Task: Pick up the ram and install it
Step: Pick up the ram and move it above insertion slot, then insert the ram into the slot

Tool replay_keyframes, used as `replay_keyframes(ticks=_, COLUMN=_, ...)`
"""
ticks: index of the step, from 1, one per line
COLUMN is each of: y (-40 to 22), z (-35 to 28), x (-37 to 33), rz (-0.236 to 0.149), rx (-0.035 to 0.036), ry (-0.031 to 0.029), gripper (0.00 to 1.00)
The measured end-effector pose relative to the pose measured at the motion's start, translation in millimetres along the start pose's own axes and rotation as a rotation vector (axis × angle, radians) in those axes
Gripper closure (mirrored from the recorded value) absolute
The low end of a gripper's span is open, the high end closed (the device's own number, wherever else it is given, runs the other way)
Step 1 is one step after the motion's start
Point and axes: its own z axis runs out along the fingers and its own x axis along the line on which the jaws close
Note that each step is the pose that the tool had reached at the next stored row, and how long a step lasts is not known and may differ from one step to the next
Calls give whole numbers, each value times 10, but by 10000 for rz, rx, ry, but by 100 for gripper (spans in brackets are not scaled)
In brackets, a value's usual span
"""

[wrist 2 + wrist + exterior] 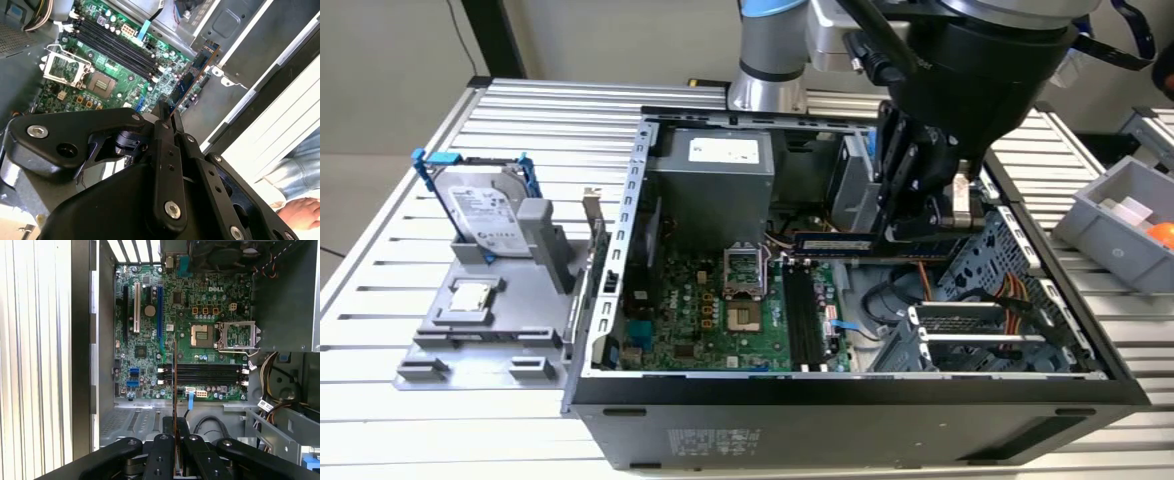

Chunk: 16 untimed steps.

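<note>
Claw (175,430) clenched on the ram (174,382), held above the motherboard (150,340) inside the open computer case (854,405), crosswise to the memory slots (202,375); install step in hand, unseated, likely needing a turn into line.

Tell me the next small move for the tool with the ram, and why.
Probably turn the wrist so the ram runs along the memory slots. The tool is shut on it above the motherboard, and in the exterior view it lies crosswise to the slots, so lowering now likely would not seat it.
</note>
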Motion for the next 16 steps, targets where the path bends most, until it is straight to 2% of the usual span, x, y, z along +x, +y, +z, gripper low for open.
replay_keyframes(ticks=7, y=-6, z=0, x=-2, rz=0, rx=1, ry=-1, gripper=100)
replay_keyframes(ticks=14, y=-6, z=0, x=-40, rz=-1, rx=0, ry=-2, gripper=100)
replay_keyframes(ticks=15, y=-5, z=0, x=-43, rz=0, rx=0, ry=-11, gripper=100)
replay_keyframes(ticks=16, y=-5, z=-1, x=-43, rz=0, rx=-2, ry=-44, gripper=100)
